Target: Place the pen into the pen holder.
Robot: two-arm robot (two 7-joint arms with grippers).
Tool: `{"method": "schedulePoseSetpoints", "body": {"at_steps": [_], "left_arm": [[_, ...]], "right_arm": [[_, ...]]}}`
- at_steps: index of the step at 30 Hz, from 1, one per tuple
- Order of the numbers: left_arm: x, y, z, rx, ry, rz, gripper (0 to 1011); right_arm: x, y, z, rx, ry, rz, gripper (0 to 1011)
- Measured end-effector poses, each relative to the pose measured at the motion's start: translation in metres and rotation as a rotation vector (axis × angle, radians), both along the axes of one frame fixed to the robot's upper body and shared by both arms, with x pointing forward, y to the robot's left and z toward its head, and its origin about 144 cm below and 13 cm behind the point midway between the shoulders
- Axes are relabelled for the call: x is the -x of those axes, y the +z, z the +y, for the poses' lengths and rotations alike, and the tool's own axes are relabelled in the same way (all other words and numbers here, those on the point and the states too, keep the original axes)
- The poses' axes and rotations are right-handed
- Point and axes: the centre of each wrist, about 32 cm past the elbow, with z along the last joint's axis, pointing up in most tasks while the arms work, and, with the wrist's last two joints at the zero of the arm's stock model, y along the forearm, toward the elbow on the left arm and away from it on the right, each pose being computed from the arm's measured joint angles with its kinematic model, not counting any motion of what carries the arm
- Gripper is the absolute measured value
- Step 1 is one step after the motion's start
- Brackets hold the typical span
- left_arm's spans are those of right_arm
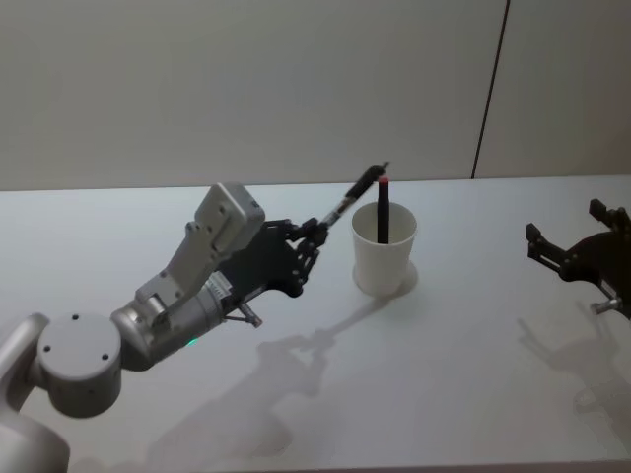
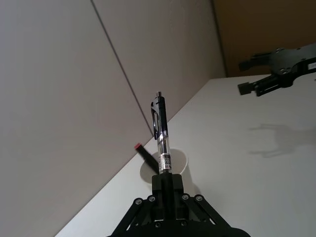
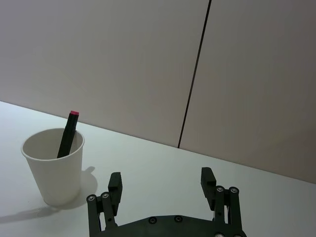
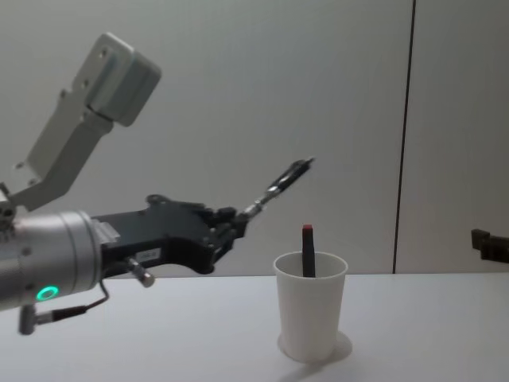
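The pen is in the air to the left of the paper cup, gripped at its lower end and slanting up and to the right. Its clip end hangs high above the middle of the cup's mouth. From the chest view, we see it sits well above the rim and touches nothing. The cup stands upright near the middle of the desk, and a red-capped marker leans against its far inner wall.

The left pincer is closed tight on the pen's barrel, with most of the pen sticking out past its fingers. The right pincer rests low over the desk, well to the right of the cup, with its fingers spread wide and nothing between them.

We judge the step in hand to be bringing the pen over the cup and into it. To do it well, we need to turn the wrist so the free end points down into the mouth instead of up and away. We then centre that end over the open near side, clear of the marker. We lower until the end is well below the rim before opening the fingers. The cup is light and likely to tip, so we avoid brushing its rim or wall on the way.
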Motion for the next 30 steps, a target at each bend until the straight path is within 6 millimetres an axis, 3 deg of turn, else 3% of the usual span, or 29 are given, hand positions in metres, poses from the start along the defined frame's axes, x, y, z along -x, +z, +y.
{"method": "schedulePoseSetpoints", "body": {"at_steps": [14, 30], "left_arm": [[-0.034, 0.002, -0.013, -0.011, -0.19, -0.029, 129], [-0.052, -0.004, -0.028, -0.014, -0.317, -0.015, 129]], "right_arm": [[0.0, 0.0, 0.0, 0.0, 0.0, 0.0, 1001], [0.0, 0.0, 0.0, 0.0, 0.0, 0.0, 1001]]}}
